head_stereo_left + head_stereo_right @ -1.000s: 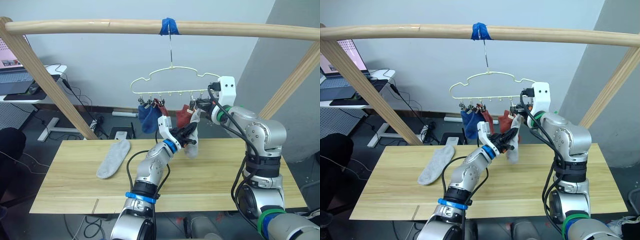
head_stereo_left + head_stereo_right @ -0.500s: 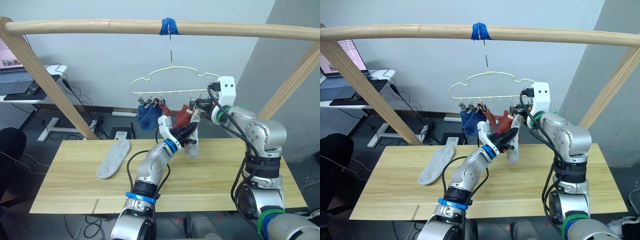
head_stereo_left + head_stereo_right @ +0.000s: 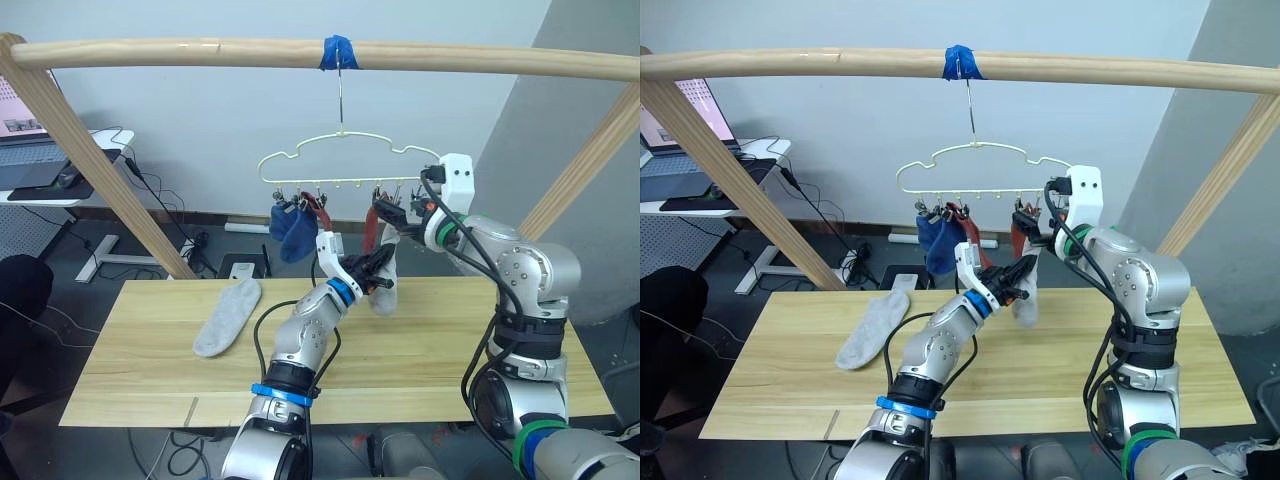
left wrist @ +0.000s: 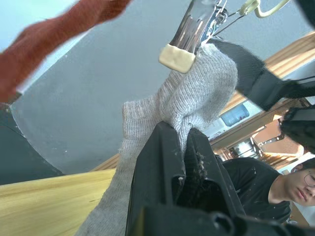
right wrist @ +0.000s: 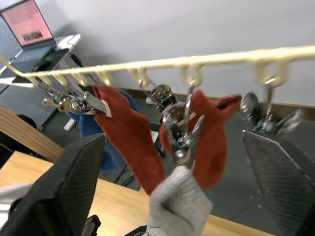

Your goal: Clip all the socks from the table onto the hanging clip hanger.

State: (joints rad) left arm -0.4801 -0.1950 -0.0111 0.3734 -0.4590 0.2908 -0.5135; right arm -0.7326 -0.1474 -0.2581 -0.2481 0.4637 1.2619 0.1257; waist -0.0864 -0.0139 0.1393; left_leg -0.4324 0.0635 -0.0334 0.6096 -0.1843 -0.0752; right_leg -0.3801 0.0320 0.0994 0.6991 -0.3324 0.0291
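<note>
The grey sock (image 4: 182,105) is pinched in the left hand (image 4: 181,142), its top edge directly beneath a clip (image 5: 183,140). The right hand (image 5: 167,191) is spread wide around that clip.

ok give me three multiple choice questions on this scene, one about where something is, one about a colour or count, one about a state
1. Where is the loose grey sock?
A. flat on the table
B. over the pole
C. on the floor

2. How many socks lie on the table?
A. three
B. one
C. none

3. What is the left end effector doing?
A. hanging open
B. pressing the table
C. pinching a grey sock

Answers:
1 A, it lies on the planks at the robot's left.
2 B, the other visible socks hang at the clip hanger or are held up to it.
3 C, the left wrist view shows knit between its fingers, beneath a clip.
</note>
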